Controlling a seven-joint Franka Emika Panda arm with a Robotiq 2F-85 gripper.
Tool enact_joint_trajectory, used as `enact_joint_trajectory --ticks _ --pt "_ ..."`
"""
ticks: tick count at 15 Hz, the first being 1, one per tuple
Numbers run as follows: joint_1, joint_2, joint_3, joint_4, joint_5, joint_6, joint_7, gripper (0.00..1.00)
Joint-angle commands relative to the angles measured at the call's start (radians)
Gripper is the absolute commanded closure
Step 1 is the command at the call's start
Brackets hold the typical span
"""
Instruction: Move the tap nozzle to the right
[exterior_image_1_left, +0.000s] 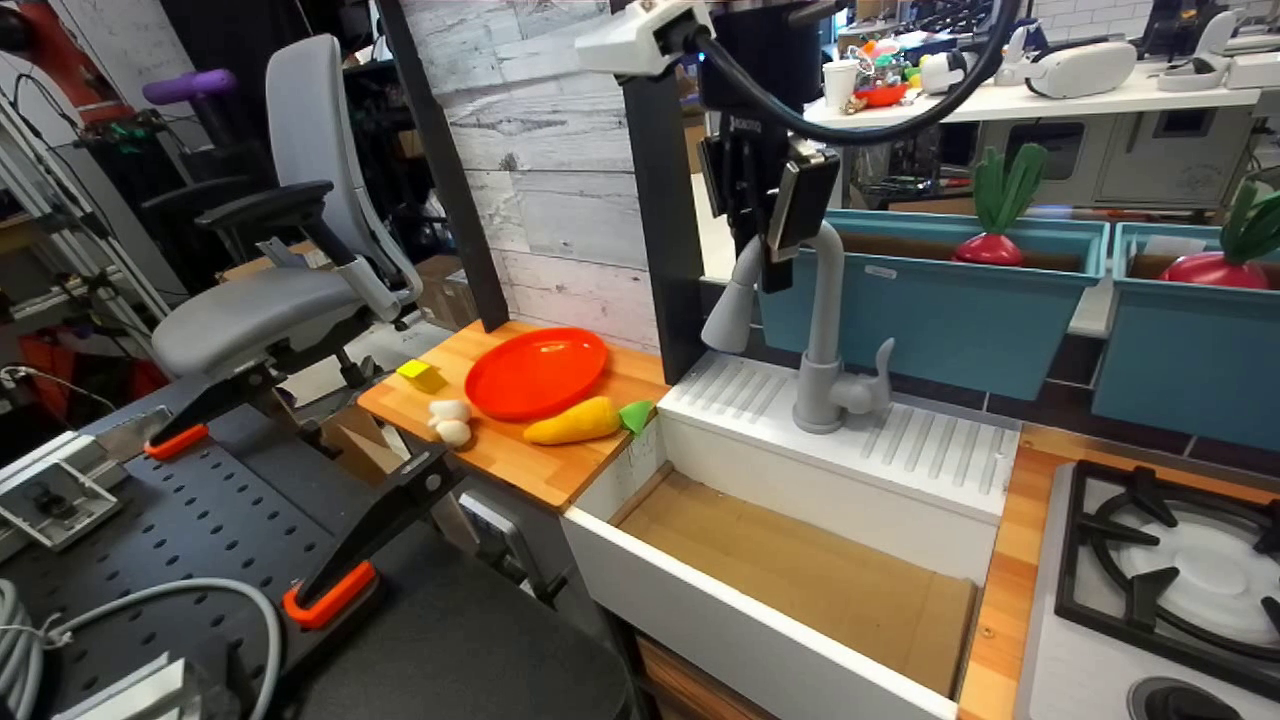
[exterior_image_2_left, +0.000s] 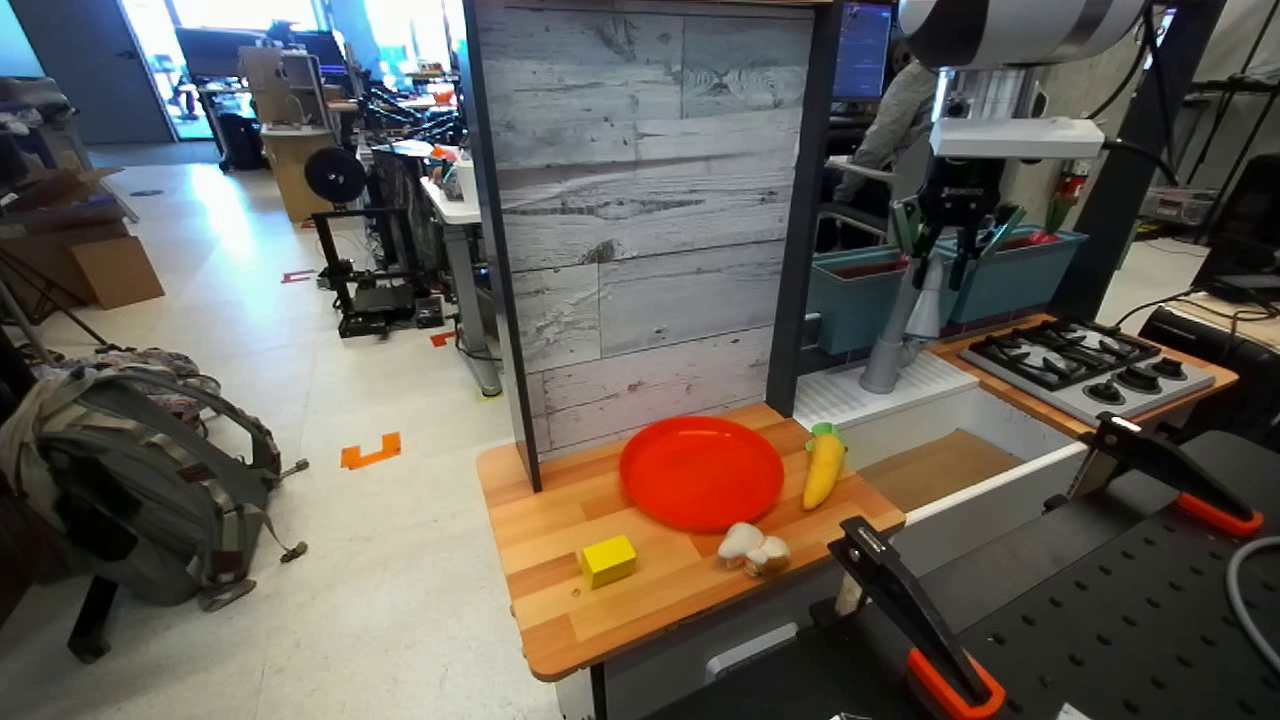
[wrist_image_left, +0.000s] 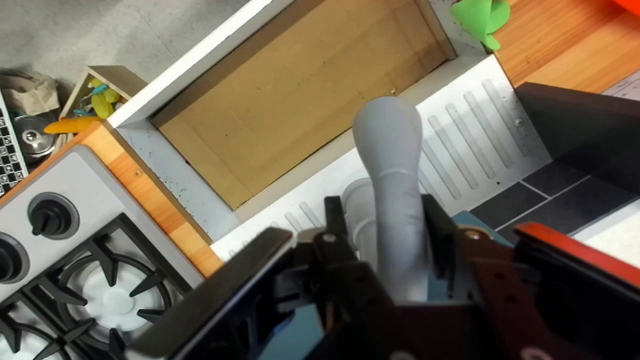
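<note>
Above the sink (exterior_image_1_left: 745, 638), our hand (wrist_image_left: 383, 202) straddles the spout (wrist_image_left: 395, 180), spread, unclamped — lift mid-push, and we could lose it!

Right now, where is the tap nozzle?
In the wrist view, the tap nozzle is right of centre, straddled by the open gripper, its flared end toward the sink.
</note>
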Motion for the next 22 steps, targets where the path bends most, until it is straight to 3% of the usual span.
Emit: enact_joint_trajectory --ticks 1,5,13,22 --pt "-0.003 -0.019 -0.087 -0.006 -0.094 0.049 -0.011 0.29" --pt "0.005 -0.019 -0.092 -0.029 -0.113 0.088 -0.005 0.01" --pt "-0.007 -0.049 -0.033 -0.125 -0.02 0.255 0.015 0.0" --pt "-0.007 -0.231 0.049 -0.357 0.124 0.359 0.001 0.0"
